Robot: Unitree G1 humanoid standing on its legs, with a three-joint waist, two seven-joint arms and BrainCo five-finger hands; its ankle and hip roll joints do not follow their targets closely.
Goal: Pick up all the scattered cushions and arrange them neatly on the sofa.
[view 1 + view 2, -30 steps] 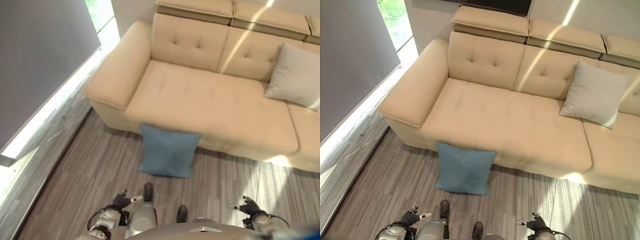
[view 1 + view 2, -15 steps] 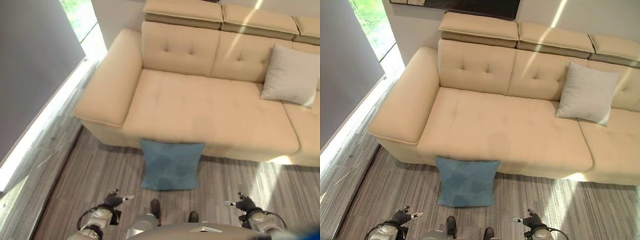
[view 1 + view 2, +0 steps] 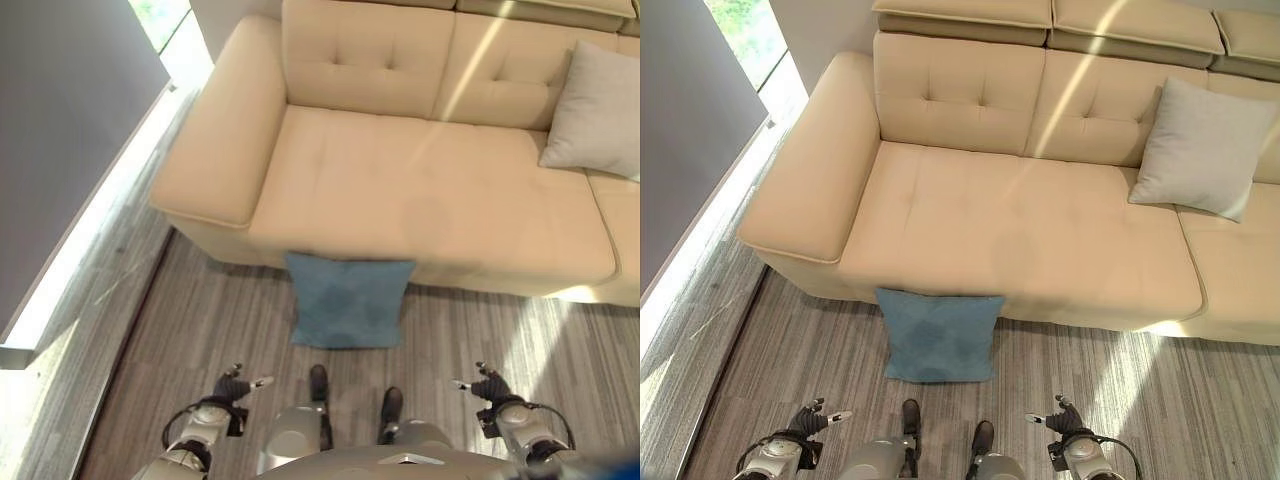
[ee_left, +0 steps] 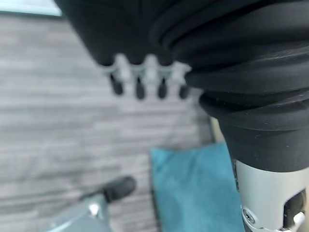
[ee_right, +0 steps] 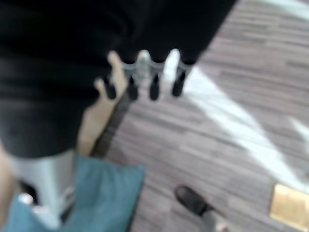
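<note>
The blue cushion (image 3: 938, 336) leaned against the sofa (image 3: 1020, 230) front on the floor (image 3: 820, 360), well ahead of the left hand (image 3: 812, 418) and right hand (image 3: 1064, 419), both relaxed and empty. A grey cushion (image 3: 1203, 148) sat on the sofa.

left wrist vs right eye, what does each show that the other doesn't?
Left wrist: a close look along the left hand, fingers straight over the grey wood floor and holding nothing.

Right eye: the beige sofa, a grey cushion leaning on its backrest, the right hand low over the floor, and a bright window strip beyond the armrest.

Both: the blue cushion standing on the floor against the sofa front, and the floor itself.
</note>
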